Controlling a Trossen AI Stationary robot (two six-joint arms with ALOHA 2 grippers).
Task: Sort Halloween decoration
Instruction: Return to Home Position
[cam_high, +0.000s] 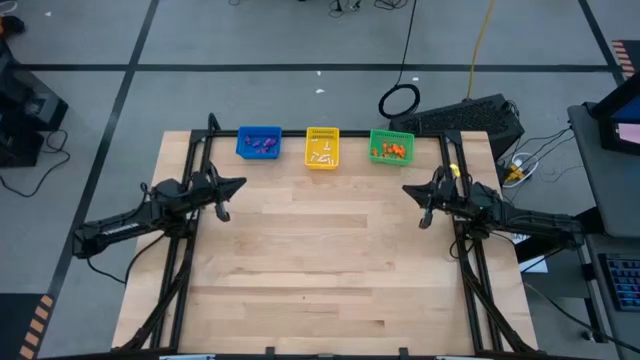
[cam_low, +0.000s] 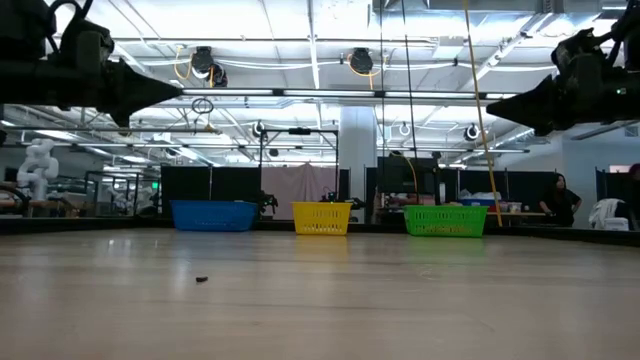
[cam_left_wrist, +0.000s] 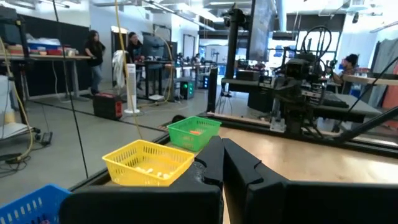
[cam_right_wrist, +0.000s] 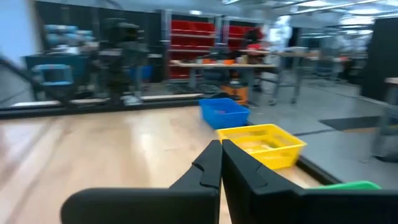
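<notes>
Over the desk (cam_high: 330, 270) both arms hang near its side edges, with the left gripper (cam_high: 240, 183) and right gripper (cam_high: 406, 188) each pinched closed on nothing. Homing likely needs only a slow, level retraction. The blue basket (cam_high: 243, 135), yellow basket (cam_high: 322, 133) and green basket (cam_high: 376, 138) on the far edge hold the Halloween decoration (cam_high: 392, 151), so steer clear of them.

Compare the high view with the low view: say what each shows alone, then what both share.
Only the high view looks into the baskets: purple trinkets in the blue basket, white trinkets in the yellow basket, orange trinkets in the green basket. Only the low view shows the room behind, with a person, and how high the left gripper and right gripper hang above the tabletop. Both show the three baskets in a row and an arm at either side.
</notes>
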